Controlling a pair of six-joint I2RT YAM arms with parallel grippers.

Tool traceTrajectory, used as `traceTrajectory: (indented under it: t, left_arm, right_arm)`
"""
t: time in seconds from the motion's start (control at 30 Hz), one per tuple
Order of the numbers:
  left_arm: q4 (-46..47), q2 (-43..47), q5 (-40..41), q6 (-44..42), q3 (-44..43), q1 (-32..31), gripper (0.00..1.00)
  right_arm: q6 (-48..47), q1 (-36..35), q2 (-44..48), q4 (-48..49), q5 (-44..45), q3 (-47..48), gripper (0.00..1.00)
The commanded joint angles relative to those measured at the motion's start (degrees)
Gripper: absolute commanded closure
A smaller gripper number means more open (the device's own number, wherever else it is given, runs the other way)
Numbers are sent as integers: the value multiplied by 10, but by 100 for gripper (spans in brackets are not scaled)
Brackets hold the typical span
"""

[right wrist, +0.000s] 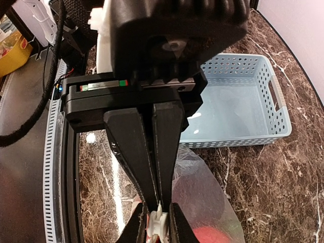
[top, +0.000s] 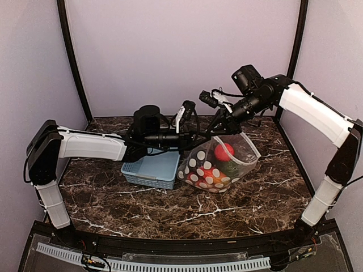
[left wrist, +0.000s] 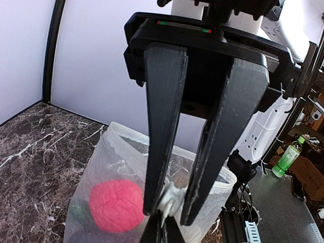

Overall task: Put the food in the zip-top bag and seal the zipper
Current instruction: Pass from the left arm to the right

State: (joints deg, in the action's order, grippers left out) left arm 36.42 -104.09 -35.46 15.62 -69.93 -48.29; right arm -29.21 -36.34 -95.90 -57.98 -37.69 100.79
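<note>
My left gripper (left wrist: 169, 212) is clamped tight on the zipper (left wrist: 171, 196) at the mouth of the zip-top bag (top: 210, 170). My right gripper (right wrist: 158, 210) is closing on the same white strip, and its fingertips hide most of it. The bag is at 3 o'clock of the blue basket (top: 148, 170), with the food (top: 224, 152) inside, mostly blurred by plastic

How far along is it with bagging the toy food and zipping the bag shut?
Filling looks done: the food sits inside the zip-top bag, and the basket appears empty. In hand: the left tool pinches the zipper edge as the right tool closes on it, holding the bag upright. To do: the mouth looks open in the left wrist view, so sealing remains.
</note>
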Motion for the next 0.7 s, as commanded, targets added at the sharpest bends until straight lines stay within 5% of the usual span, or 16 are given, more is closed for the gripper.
traceTrajectory:
  t: [0.0,0.33,0.67]
  left_arm:
    - [6,35,14,-1,14,-1,99]
    - [3,41,17,-3,21,-1,99]
    - [-3,44,12,-6,19,-1,99]
  right_arm:
    - [2,-7,19,11,20,-12,84]
    - [-8,-7,29,14,24,-22,97]
    - [-16,-14,16,11,25,-15,92]
